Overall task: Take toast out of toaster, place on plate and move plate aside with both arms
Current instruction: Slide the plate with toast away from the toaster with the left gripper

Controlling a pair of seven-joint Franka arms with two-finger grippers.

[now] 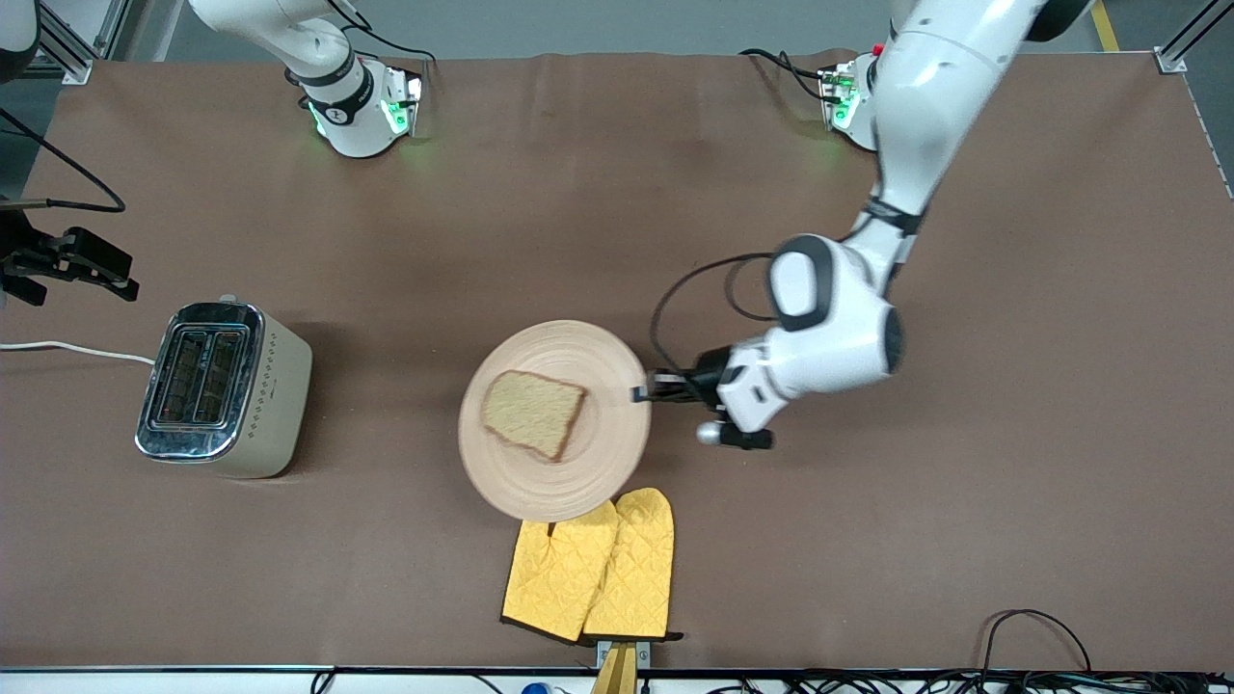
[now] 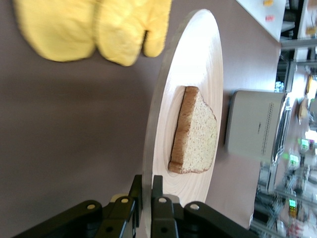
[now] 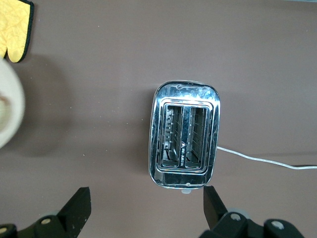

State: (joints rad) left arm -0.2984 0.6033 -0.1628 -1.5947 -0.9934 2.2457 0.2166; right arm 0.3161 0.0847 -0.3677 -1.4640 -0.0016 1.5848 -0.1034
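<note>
One stiff plate (image 1: 617, 453), toast (image 1: 533, 413) loose on it, is clenched at its rim by the left gripper (image 1: 644, 390) mid-frame; the right gripper (image 3: 146, 208) waits spread over the toaster (image 3: 184, 136).

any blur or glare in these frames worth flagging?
Front view: the plate is lifted, throwing a dark shadow beneath; green base lights tint the cloth. Left wrist view: the oven mitts are soft, the toast sharp. Right wrist view: the toaster has mottled reflections on its chrome top.
</note>
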